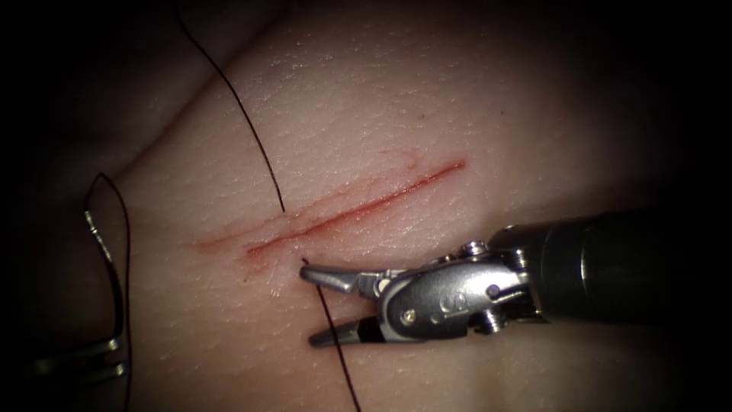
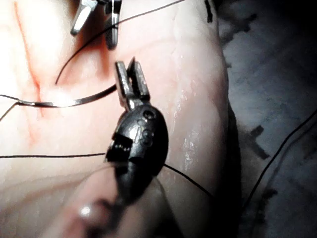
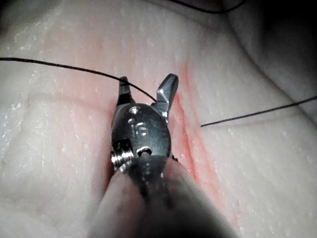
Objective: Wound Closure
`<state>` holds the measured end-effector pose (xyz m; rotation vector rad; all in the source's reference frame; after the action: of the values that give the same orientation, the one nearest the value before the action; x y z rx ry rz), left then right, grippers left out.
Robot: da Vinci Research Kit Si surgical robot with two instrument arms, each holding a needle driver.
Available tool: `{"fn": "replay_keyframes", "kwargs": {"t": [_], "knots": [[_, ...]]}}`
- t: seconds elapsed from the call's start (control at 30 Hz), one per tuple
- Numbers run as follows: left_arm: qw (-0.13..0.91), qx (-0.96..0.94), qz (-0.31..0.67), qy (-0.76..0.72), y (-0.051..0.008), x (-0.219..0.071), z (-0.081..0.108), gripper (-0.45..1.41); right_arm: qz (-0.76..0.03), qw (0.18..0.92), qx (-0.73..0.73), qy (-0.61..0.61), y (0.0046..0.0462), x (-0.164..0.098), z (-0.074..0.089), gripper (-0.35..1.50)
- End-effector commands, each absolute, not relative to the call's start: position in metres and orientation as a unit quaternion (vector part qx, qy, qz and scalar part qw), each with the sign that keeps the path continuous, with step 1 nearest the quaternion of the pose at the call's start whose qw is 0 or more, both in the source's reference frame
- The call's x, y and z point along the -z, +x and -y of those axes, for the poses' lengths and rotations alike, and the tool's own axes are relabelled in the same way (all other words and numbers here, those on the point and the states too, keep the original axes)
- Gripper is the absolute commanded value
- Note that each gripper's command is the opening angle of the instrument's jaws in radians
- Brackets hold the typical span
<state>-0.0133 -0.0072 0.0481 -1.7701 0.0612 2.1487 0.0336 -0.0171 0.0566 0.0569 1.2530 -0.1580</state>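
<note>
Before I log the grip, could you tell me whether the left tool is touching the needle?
Touching. The left wrist view shows the left tool shut on the needle near its tip, outside the tissue; the right tool is open, holding nothing.

Left tool [image 1: 76, 362] dim; thread [image 1: 347, 381] runs off-frame.

The tissue [image 1: 427, 114] carries the thread [image 1: 252, 130], which lies across its cut [image 1: 358, 207] and passes between the right tool's [image 1: 316, 305] parted jaws.
</note>
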Motion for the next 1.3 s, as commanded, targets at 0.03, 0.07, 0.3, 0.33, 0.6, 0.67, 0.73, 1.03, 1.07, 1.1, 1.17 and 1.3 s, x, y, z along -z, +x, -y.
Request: {"fn": "replay_keyframes", "kwargs": {"t": [0.03,0.07,0.3,0.33,0.6,0.67,0.73,1.03,1.07,1.1,1.17,1.3], "knots": [[0.178,-0.759,-0.02,-0.626,-0.0138,-0.0486,0.0079,-0.45,-0.587,0.806,0.074,0.024,0.0343,-0.0585,0.0168,1.16],[0.178,-0.759,-0.02,-0.626,-0.0138,-0.0486,0.0079,-0.45,-0.588,0.805,0.075,0.024,0.0345,-0.059,0.0167,1.15],[0.178,-0.759,-0.02,-0.626,-0.0138,-0.0486,0.0079,-0.45,-0.594,0.801,0.066,0.028,0.0361,-0.0619,0.0167,1.03],[0.178,-0.759,-0.02,-0.626,-0.0138,-0.0486,0.0079,-0.45,-0.594,0.802,0.065,0.031,0.0363,-0.0621,0.0168,1.01],[0.178,-0.759,-0.02,-0.626,-0.0137,-0.0485,0.008,-0.45,-0.587,0.805,0.08,0.047,0.0361,-0.0633,0.0169,-0.35],[0.178,-0.759,-0.02,-0.626,-0.0137,-0.0485,0.008,-0.45,-0.586,0.805,0.082,0.049,0.0358,-0.0633,0.0169,-0.35],[0.178,-0.759,-0.02,-0.626,-0.0137,-0.0485,0.008,-0.45,-0.587,0.804,0.083,0.05,0.0354,-0.0633,0.017,-0.35],[0.178,-0.759,-0.02,-0.626,-0.0137,-0.0485,0.008,-0.45,-0.588,0.802,0.089,0.054,0.0343,-0.0623,0.018,-0.35],[0.178,-0.759,-0.02,-0.626,-0.0137,-0.0485,0.008,-0.45,-0.589,0.801,0.09,0.055,0.0339,-0.0619,0.0185,-0.35],[0.178,-0.759,-0.02,-0.626,-0.0137,-0.0485,0.008,-0.45,-0.59,0.8,0.091,0.055,0.0337,-0.0614,0.0189,-0.35],[0.178,-0.759,-0.02,-0.626,-0.0137,-0.0485,0.008,-0.45,-0.591,0.799,0.09,0.057,0.0329,-0.0604,0.0199,-0.35],[0.179,-0.759,-0.02,-0.625,-0.014,-0.0485,0.0079,-0.45,-0.59,0.799,0.099,0.055,0.0313,-0.058,0.0219,-0.35]]}}
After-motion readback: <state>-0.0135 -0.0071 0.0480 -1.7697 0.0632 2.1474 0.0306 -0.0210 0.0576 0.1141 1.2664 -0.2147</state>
